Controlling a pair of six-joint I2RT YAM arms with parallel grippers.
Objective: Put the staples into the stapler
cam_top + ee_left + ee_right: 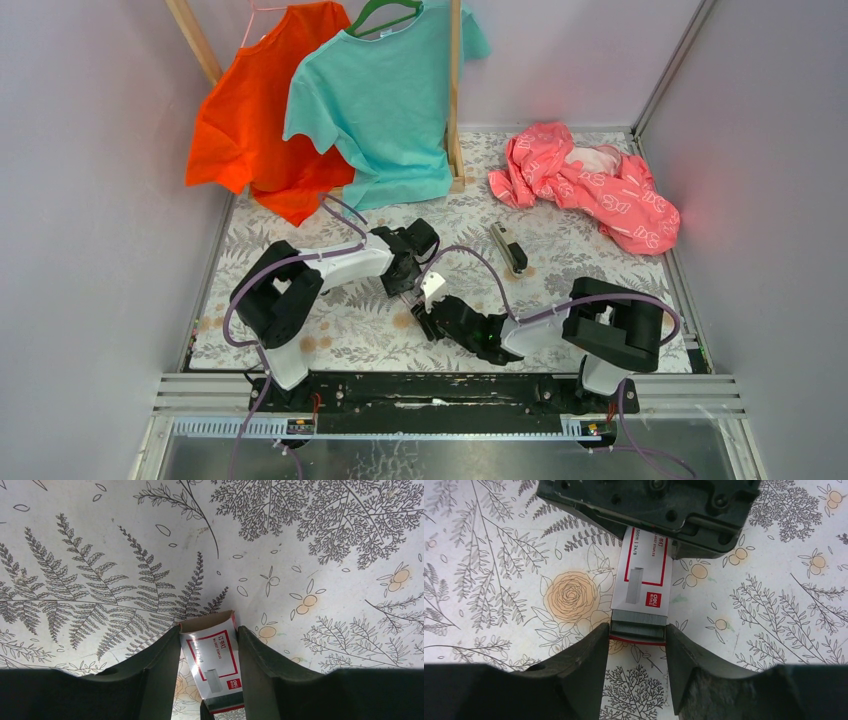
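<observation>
The staples are a small white box with red print [212, 657], held flat just above the floral table. My left gripper [209, 630] is shut on the box's sides near its open cardboard end. Grey staple strips [639, 625] on a red-edged tray stick out of the other end of the box [644, 575]. My right gripper [638, 630] has both fingertips pressed against the sides of those strips. In the top view the two grippers meet nose to nose at the box [432, 285]. The stapler [509, 247], dark and silver, lies shut on the table farther back and to the right.
An orange shirt [250, 130] and a teal shirt [385, 100] hang on a wooden rack [455, 100] at the back. A pink patterned garment [590, 185] lies crumpled at the back right. Grey walls close in the table on three sides.
</observation>
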